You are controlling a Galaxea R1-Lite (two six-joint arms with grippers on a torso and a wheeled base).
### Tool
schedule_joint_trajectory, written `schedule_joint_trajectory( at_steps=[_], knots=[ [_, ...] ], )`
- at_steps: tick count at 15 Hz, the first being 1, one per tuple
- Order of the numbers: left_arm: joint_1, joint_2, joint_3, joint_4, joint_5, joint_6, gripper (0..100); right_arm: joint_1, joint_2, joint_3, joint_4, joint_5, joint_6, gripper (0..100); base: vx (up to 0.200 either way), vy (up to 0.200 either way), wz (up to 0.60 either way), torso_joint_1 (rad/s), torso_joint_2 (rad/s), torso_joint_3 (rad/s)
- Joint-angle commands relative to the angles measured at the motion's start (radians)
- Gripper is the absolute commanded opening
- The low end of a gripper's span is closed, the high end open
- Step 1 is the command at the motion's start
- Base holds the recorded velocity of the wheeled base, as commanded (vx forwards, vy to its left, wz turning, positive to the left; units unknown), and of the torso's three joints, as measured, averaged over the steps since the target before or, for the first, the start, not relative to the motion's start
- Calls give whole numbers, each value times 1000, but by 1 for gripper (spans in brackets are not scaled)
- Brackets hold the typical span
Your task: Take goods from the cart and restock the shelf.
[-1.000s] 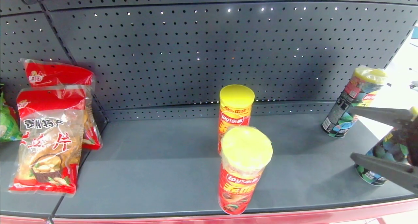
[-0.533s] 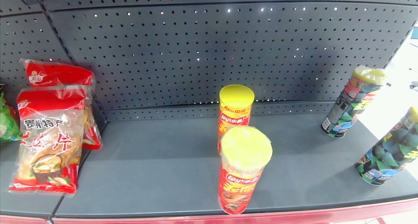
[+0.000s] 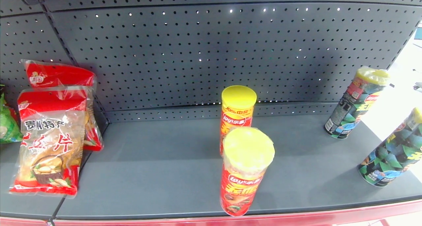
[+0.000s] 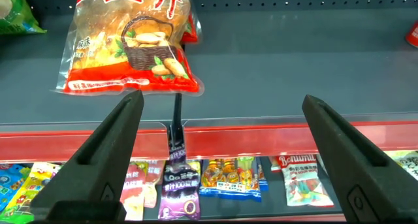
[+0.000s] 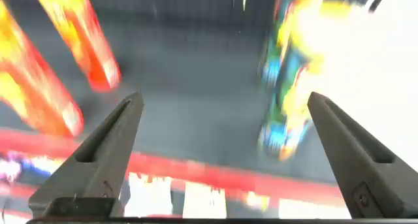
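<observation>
On the grey shelf (image 3: 158,166) two red chip cans with yellow lids stand upright, one at the front (image 3: 245,173) and one behind it (image 3: 238,110). Two dark green-patterned cans stand at the right end, one at the back (image 3: 354,104) and one near the front edge (image 3: 392,153). My left gripper (image 4: 222,100) is open with nothing in it, below and in front of the shelf's red lip (image 4: 261,132). My right gripper (image 5: 223,100) is open and holds nothing; it faces the shelf from in front, with a green-patterned can (image 5: 287,87) and red cans (image 5: 59,74) blurred beyond it.
Red snack bags (image 3: 49,140) lean at the left of the shelf, with a green bag (image 3: 6,125) beside them. The pegboard back wall (image 3: 197,54) closes the rear. Bare shelf lies between the bags and the red cans. Small packets (image 4: 228,178) hang on the level below.
One second ago my open right gripper straddled the front green-patterned can at the right edge of the head view. It has since drawn back out of that view, and the can stays standing.
</observation>
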Motion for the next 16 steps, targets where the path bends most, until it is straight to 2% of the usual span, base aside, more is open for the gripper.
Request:
schedule_joint_trajectory(
  at_steps=[1, 7, 8, 12, 14, 16],
  knots=[
    [1, 1, 0, 0, 0, 0, 100, -2, -57, 133, 6, -4, -22, 100, 0, 0, 0, 0, 0, 0],
    [1, 1, 0, 0, 0, 0, 100, 27, -149, 340, 1, -4, -4, 100, 0, 0, 0, 0, 0, 0],
    [1, 1, 0, 0, 0, 0, 100, 46, -165, 337, 3, -33, 53, 100, 0, 0, 0, 0, 0, 0],
    [1, 1, 0, 0, 0, 0, 100, 69, -301, 348, -10, -111, 60, 100, 0, 0, 0, 0, 0, 0],
    [0, 1, 0, 0, 0, 0, 100, 89, -318, 399, -138, -205, 82, 100, 0, 0, 0, 0, 0, 0],
    [1, 1, 0, 0, 0, 0, 100, 100, -344, 400, -137, -219, 108, 100, 0, 0, 0, 0, 0, 0]
  ],
)
